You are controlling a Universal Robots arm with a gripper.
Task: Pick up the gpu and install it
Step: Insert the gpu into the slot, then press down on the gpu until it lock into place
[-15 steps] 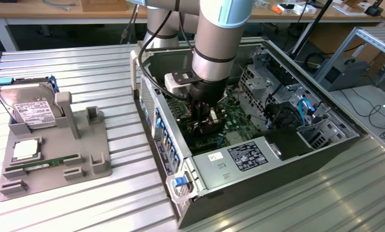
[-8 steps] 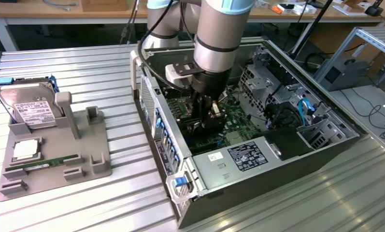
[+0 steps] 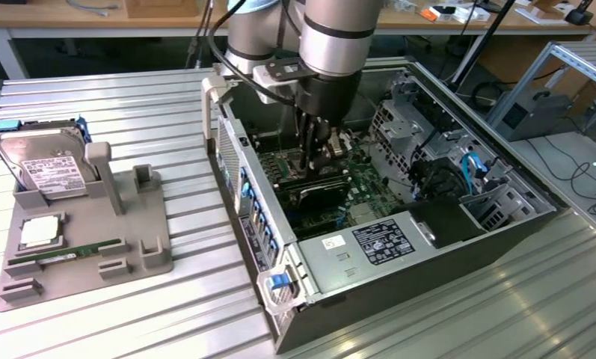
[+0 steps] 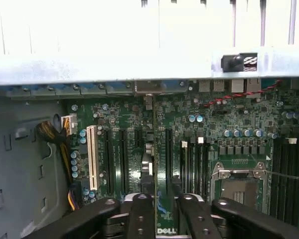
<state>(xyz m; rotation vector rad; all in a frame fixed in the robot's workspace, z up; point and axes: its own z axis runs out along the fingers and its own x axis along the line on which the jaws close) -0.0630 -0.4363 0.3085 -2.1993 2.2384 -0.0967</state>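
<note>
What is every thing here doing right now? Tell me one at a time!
gpu: standing on edge between the gripper's fingers, over the motherboard slots.
gripper: down inside the case, a finger on each side of the gpu.
case: lying on its side, open.
hard drive: leaning upright in the grey holder.
memory stick: standing on its long edge in the holder.

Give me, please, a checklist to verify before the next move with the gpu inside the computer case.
1. gpu inside the case, on edge above the motherboard: ok.
2. gpu parallel to the white slot: ok.
3. gpu fully seated in its own slot: cannot tell.
4. Pincer centred over the gpu: not ok.
5. Yellow and black cable bundle away from the gpu: ok.
</note>
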